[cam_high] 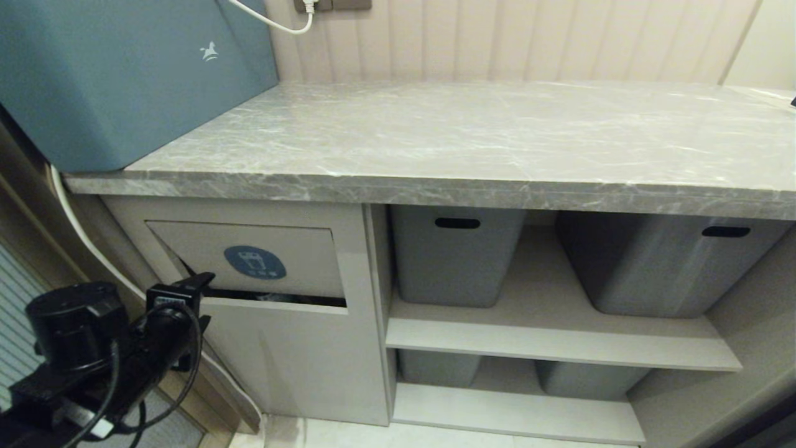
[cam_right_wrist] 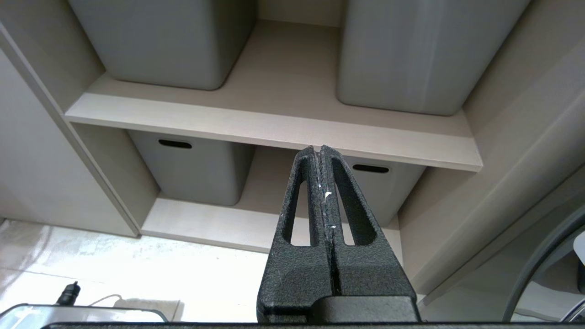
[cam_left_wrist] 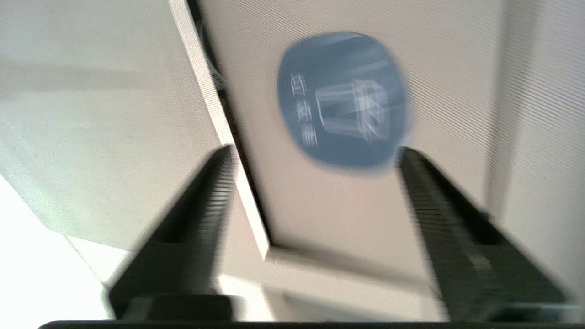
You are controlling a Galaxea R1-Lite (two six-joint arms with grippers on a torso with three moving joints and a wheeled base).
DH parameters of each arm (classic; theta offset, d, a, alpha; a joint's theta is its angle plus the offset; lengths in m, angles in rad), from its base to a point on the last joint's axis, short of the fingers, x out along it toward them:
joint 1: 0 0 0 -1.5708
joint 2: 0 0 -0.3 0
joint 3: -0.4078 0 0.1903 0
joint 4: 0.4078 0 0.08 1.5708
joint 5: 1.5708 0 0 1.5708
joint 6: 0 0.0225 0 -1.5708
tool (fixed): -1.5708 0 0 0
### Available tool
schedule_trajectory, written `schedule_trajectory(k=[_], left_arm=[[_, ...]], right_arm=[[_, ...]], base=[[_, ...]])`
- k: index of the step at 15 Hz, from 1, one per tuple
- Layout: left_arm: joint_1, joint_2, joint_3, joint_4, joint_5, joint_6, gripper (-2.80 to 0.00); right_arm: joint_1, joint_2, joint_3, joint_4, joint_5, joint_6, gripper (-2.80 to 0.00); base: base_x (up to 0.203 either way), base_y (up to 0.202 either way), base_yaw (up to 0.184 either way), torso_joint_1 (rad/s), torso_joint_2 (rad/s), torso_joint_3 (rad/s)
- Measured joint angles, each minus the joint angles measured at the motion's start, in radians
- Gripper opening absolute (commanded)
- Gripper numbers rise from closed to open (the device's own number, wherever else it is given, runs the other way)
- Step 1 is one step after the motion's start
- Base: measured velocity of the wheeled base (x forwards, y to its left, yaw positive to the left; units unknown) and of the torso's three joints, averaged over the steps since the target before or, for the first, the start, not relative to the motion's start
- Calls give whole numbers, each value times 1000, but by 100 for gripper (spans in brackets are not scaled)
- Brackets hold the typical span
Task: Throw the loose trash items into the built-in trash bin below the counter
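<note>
The built-in trash bin is a beige flap with a round blue sticker under the counter. The flap is tilted inward, leaving a dark gap along its lower edge. My left gripper hovers at the flap's lower left corner. In the left wrist view the left gripper is open and empty, with the sticker straight ahead and the flap's edge by one finger. The right gripper is shut and empty, low before the shelves. The loose trash items are out of view.
A large blue-grey box stands on the counter's left end. Grey tubs fill the open shelves right of the bin, with more below. A white cable hangs down the cabinet's left side.
</note>
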Motion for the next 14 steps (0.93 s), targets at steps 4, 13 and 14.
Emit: schedule_trajectory(k=[4,13,14], left_arm=[[0,-221,165,5,-17,261,-280],[177,-694,261,208,-305,918,-280],[183,-749,261,292,-386,983,-280]], right_arm=[[0,0,0,0,0,2,-280],[0,0,0,-1,1,9,-280],[0,0,0,-1,0,10,-280]], base=[[0,0,0,0,0,0],[0,0,0,0,0,0],[0,0,0,0,0,0]])
